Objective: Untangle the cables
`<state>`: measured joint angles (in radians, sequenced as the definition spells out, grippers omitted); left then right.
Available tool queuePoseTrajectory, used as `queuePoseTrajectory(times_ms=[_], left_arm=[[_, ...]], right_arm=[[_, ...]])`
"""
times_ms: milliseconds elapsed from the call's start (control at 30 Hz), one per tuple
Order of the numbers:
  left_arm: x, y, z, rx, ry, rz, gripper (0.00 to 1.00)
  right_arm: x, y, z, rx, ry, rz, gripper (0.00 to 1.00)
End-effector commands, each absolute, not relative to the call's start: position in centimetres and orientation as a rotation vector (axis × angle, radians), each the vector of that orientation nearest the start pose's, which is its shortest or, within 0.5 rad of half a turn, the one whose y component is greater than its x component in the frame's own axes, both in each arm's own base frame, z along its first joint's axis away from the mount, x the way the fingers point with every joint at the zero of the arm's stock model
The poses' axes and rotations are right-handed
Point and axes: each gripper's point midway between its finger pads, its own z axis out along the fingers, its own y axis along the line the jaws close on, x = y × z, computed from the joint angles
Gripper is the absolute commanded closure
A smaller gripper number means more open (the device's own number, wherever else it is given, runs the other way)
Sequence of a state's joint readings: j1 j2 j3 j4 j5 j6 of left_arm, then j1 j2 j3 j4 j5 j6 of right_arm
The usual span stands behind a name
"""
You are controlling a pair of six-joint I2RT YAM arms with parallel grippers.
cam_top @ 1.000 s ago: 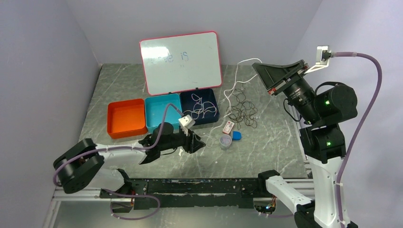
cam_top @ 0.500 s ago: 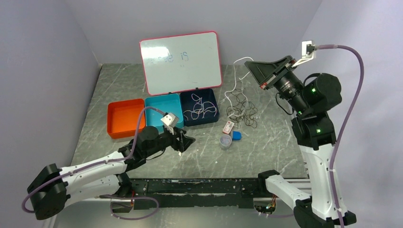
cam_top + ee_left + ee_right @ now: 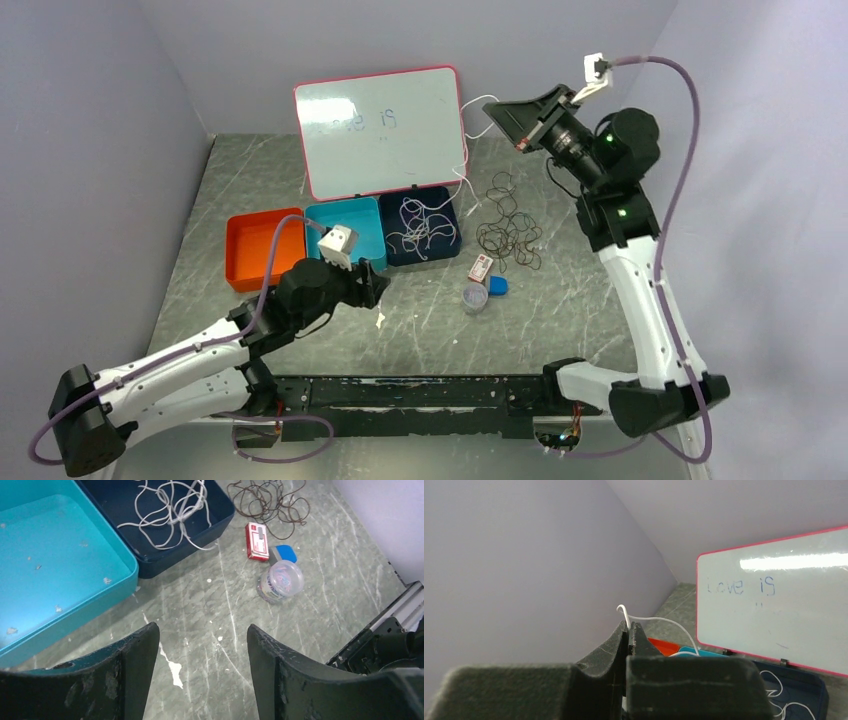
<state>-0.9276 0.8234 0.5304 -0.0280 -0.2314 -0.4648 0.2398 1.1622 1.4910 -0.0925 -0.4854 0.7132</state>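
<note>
We had the right gripper (image 3: 629, 630) raised high, its jaws pressed fully together on a strand of the white cable (image 3: 659, 620). A short hooked end poked out above the fingertips. The rest fell away beneath the tool toward the navy tray (image 3: 107, 500), where most of that cable lay in a loose heap.

The left gripper (image 3: 202, 630) hung low over the table (image 3: 310, 595) with its jaws standing well apart and nothing between them. The teal tray (image 3: 65, 555) sat just ahead of its left finger, with the navy tray beyond that. The dark cable (image 3: 267, 502) lay in a separate tangle on the table, farther ahead and to the right, past a red box (image 3: 257, 541) and a clear jar (image 3: 281, 581).

We judged both cables to be very light, limp and thin: they would drape, snag on themselves, and could slip from a shallow pinch. Lifting one strand would likely drag neighbouring loops along, so any pull needed to be slow. For the free gripper, we thought the best hold was a single strand at the edge of the heap, where a loop stood clear. It should be taken deep between the pads rather than in the knotted middle.
</note>
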Motion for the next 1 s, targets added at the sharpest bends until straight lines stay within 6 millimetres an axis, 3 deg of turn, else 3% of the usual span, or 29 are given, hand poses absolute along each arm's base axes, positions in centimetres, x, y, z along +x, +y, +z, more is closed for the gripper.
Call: queuePoseTrajectory(times_ms=[0,233,400,533,800,967], left_arm=[[20.9,-23.0,18.3,0.242,1.952,-0.677,0.31],[20.8,-22.7,18.0,0.232,1.961,-0.669,0.32],[20.7,-22.5,17.8,0.225,1.968,-0.663,0.33],[20.8,-22.1,17.8,0.209,1.97,-0.646,0.33],[20.8,-21.5,18.0,0.181,1.967,-0.634,0.34],[20.7,-21.5,17.9,0.17,1.97,-0.641,0.34]], right_arm=[[32.9,20.3,50.1,-0.135,1.44,1.182,1.0],[36.3,22.5,45.7,-0.144,1.529,1.175,1.0],[36.9,23.5,45.3,-0.157,1.536,1.191,1.0],[36.2,23.9,47.0,-0.181,1.505,1.199,1.0],[34.3,23.5,53.2,-0.209,1.393,1.21,1.0],[35.0,23.7,55.2,-0.21,1.357,1.215,1.0]])
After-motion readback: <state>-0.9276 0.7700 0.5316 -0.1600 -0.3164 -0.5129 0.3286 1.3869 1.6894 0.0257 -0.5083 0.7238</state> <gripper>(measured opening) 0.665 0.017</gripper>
